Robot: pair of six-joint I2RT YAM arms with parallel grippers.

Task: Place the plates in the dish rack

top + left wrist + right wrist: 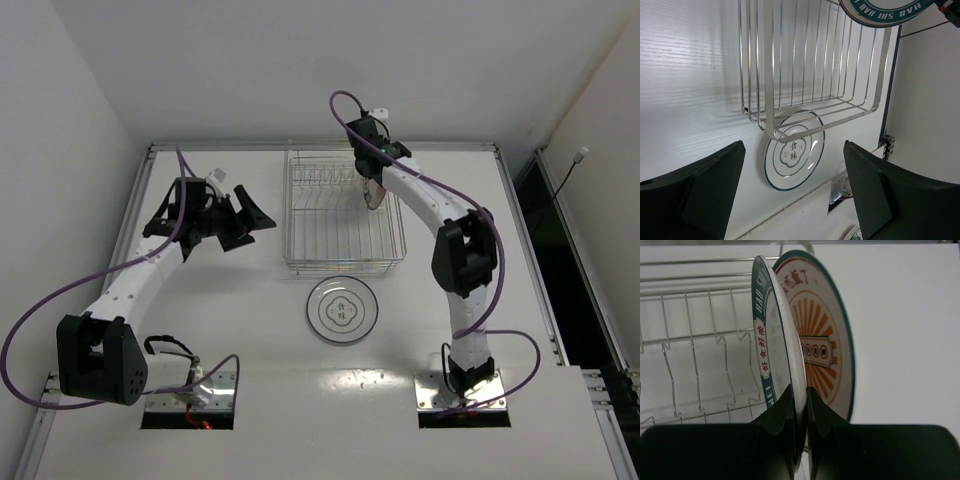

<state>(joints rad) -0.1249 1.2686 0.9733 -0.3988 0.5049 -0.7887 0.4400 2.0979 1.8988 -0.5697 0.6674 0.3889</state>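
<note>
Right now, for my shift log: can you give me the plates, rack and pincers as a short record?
Lettered plate: on edge over the dish rack, clamped by right pincer
Sunburst plate: upright beside it, support hidden
Ringed plate: flat on table, near side of rack
Left pincer: open, empty, left of rack

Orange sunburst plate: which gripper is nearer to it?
Right. The right gripper is shut on the lettered-rim plate, which stands right beside the orange sunburst plate at the dish rack. The left gripper hangs open off the rack's left side, well away.
</note>
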